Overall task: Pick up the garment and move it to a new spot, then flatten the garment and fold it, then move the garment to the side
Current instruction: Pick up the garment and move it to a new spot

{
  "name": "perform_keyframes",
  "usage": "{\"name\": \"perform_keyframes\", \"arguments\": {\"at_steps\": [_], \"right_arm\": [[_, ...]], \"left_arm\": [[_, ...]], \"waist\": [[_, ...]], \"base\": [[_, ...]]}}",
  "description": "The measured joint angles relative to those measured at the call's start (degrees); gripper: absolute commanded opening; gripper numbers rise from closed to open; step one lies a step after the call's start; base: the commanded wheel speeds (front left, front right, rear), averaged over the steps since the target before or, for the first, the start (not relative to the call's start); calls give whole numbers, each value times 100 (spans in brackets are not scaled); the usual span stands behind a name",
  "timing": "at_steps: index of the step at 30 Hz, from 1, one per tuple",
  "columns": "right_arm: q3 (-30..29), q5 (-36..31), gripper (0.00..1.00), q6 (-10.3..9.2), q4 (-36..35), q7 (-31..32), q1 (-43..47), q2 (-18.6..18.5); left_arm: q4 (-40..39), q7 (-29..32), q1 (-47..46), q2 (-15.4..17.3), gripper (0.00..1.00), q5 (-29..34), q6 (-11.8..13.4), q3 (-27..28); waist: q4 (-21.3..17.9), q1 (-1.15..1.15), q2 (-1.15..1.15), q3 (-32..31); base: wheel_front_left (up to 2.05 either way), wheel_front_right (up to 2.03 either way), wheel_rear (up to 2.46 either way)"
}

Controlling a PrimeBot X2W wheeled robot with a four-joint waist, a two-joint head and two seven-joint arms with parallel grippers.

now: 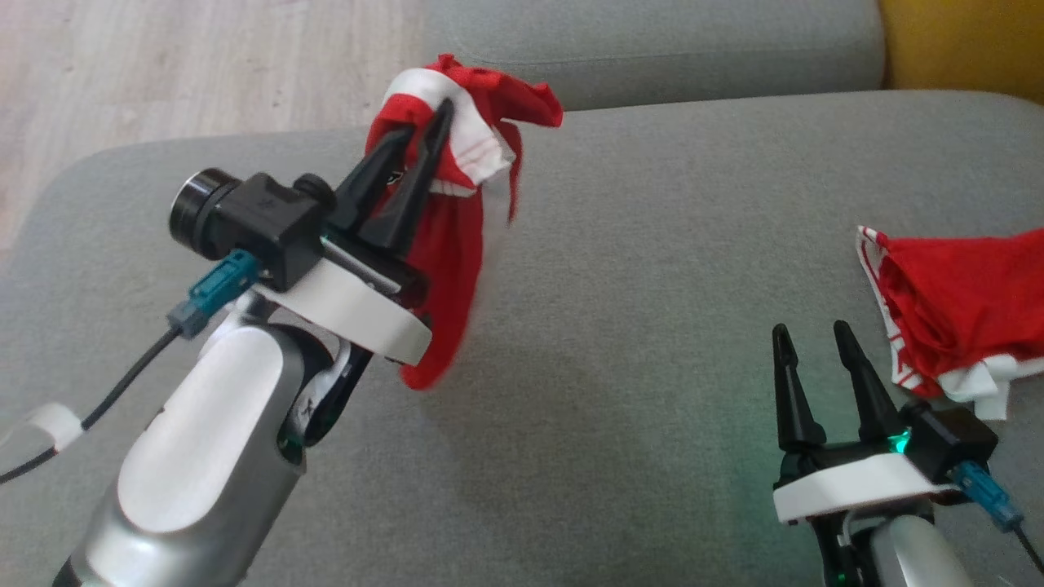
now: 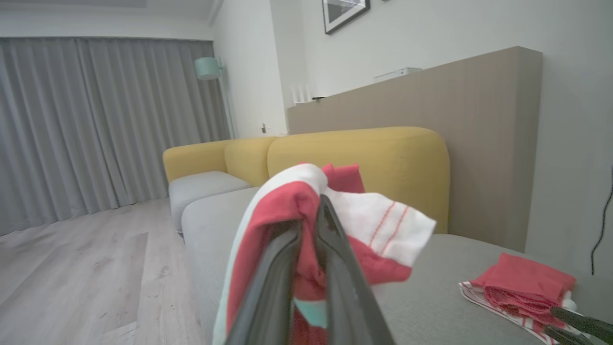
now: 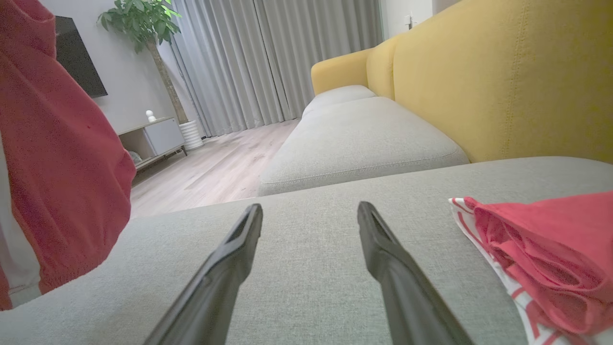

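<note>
While waiting low at the near edge, keep the right gripper (image 1: pixel 811 328) as now, fingers apart and empty, ready to pull cloth flat. Farther in, hold the garment (image 1: pixel 457 244) hanging clear above the grey cushion (image 1: pixel 636 342), left gripper (image 1: pixel 424 118) clamped shut on its white band; carry slowly (limp, so quick to swing and slip) and lower onto bare cushion, well apart from the second red garment (image 1: pixel 962 302) bunched at the right. Thin soft red jersey, white striped trim; coarse woven cushion; behind, rounded yellow backrest (image 1: pixel 962 41)
</note>
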Motion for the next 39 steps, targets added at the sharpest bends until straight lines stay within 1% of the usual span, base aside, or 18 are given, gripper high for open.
{"name": "perform_keyframes", "arguments": {"at_steps": [3, 7, 9, 14, 18, 21, 23, 24, 27, 29, 30, 31, 32, 36, 39], "right_arm": [[-13, 15, 100, -1, -20, 0, -8, 0], [-8, 74, 100, -1, -58, 0, -68, 0], [3, 115, 100, -1, -76, -1, -142, 0], [116, 227, 100, -1, -182, -1, -378, 0], [318, 349, 100, -1, -291, -1, -540, -1], [527, 458, 100, -1, -357, -1, -691, -3], [641, 559, 100, -1, -415, -1, -783, -2], [641, 559, 100, -1, -415, -1, -783, -2], [750, 679, 100, -1, -466, -1, -876, -5], [800, 721, 100, 0, -470, -2, -887, -4], [811, 749, 100, 0, -472, -2, -887, -4], [820, 757, 100, -1, -472, -2, -888, -4], [829, 758, 100, -1, -472, -2, -890, -4], [840, 798, 100, -1, -475, -2, -928, -4], [822, 797, 100, -1, -476, -2, -950, -4]], "left_arm": [[-122, 225, -1, 79, 0, 2, -57, -113], [-137, 635, -2, 242, 0, 2, -252, -344], [-93, 904, -2, 363, 0, -4, -348, -487], [142, 1293, -136, 584, 0, -66, -501, -732], [480, 1541, -589, 695, 0, -164, -602, -1048], [801, 1664, -1083, 789, 0, -257, -613, -1361], [1006, 1726, -1438, 889, 0, -389, -649, -1742], [1006, 1726, -1438, 889, 0, -389, -649, -1742], [1341, 1729, -1957, 1033, 0, -573, -649, -2342], [1636, 1666, -2269, 1080, 0, -737, -649, -2606], [1795, 1605, -2425, 1094, 4, -800, -649, -2730], [1951, 1526, -2577, 1102, 45, -831, -649, -2853], [2113, 1399, -2708, 1094, 100, -835, -649, -2927], [2889, 776, -3098, 913, 100, -817, -645, -2940], [3407, 208, -3237, 670, 100, -575, -417, -2909]], "waist": [[-94, 0, 0, 61], [-275, 0, 0, 168], [-392, 1, 0, 229], [-745, 1, 0, 427], [-1078, 1, 0, 644], [-1358, 1, 0, 835], [-1547, 1, 0, 968], [-1547, 1, 0, 968], [-1817, 2, 0, 1175], [-1977, 2, 0, 1302], [-2050, 2, 0, 1365], [-2116, 2, 0, 1422], [-2173, 2, 0, 1472], [-2310, 2, 0, 1611], [-2257, 1, 0, 1621]], "base": [[0, 0, 0], [0, 0, 0], [0, 0, 0], [0, 0, 0], [0, 0, 0], [0, 0, 0], [0, 0, 0], [0, 0, 0], [0, 0, 0], [0, 0, 0], [0, 0, 0], [0, 0, 0], [0, 0, 0], [0, 0, 0], [0, 0, 0]]}}
